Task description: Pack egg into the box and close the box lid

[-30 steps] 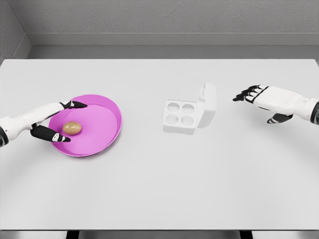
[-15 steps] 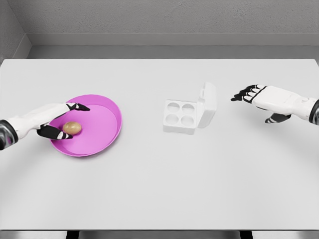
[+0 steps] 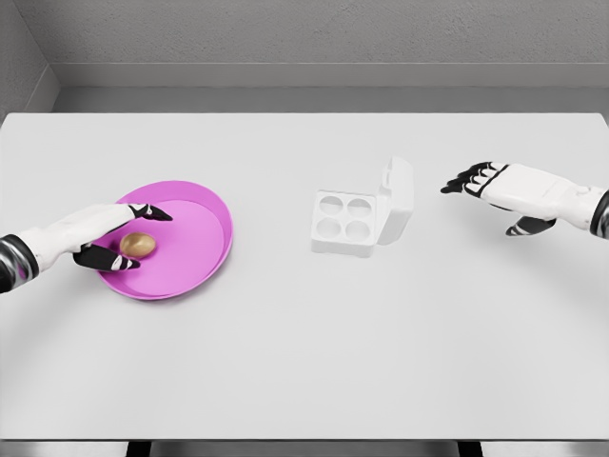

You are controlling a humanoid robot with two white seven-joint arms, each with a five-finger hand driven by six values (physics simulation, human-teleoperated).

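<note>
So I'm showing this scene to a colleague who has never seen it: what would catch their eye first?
The bright pink plate at the table's left stands out most, with a brown egg in it and the left hand closing around the egg. Near the middle sits a white egg box, lid standing open, four cups empty. The right hand hovers open to its right.

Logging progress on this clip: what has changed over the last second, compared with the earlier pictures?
The left hand has edged slightly toward the picture's right and narrowed its thumb and fingers around the egg, which has not left the pink plate; a firm grip is not yet evident. The right hand crept slightly left. The egg, plate and open box stayed put.
</note>
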